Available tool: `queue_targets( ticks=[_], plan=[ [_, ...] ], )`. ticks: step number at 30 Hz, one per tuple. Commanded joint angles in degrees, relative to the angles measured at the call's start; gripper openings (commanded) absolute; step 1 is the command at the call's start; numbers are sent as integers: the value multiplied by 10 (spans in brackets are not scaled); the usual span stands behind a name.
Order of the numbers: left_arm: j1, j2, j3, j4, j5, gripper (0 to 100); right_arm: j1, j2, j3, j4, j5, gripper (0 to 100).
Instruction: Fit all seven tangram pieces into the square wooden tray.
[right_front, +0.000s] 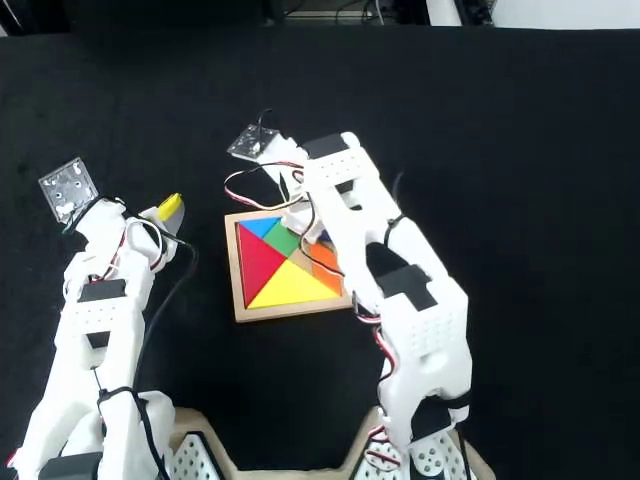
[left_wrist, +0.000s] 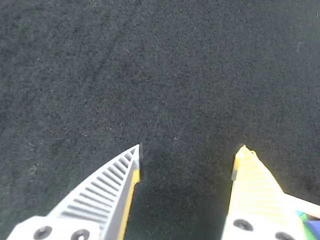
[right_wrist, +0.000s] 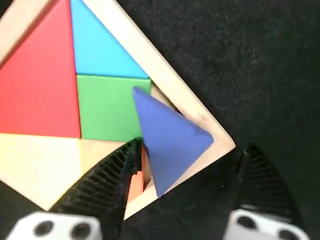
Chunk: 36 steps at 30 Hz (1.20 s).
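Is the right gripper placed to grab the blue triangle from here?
Probably yes: the right gripper is open with the blue triangle between its fingers, though the tray rim lies close under it.

This looks like a robotics lab bench. The surface (right_front: 520, 120) is covered in plain black cloth, which spreads under and all around the left tool (left_wrist: 190, 150) and beside the right tool (right_wrist: 192, 145). Behind the tools stand two white plastic arms, the left arm (right_front: 95, 320) and the right arm (right_front: 420, 320), with bare servo wires (right_front: 118, 256) looping along them. Beyond the tools, dark cables (right_front: 350, 10) lie past the surface's far edge.
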Motion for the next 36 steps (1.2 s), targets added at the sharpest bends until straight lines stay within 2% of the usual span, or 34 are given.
queue_targets(
  ticks=[1, 15, 18, 23, 28, 36],
  plan=[
    [6, -11, -8, -12, -5, 292, 25, -16, -7, 4, 6, 297],
    [6, -11, -8, -12, -5, 292, 22, -92, -51, 13, 7, 296],
    [6, -11, -8, -12, -5, 292, 47, -80, -88, -26, 7, 292],
    [6, -11, -8, -12, -5, 292, 66, -6, -98, -94, 7, 152],
    [6, -11, -8, -12, -5, 292, 80, 44, -114, -85, 7, 28],
    [6, -11, -8, -13, -5, 292, 67, 51, -123, -17, 7, 12]
  ],
)
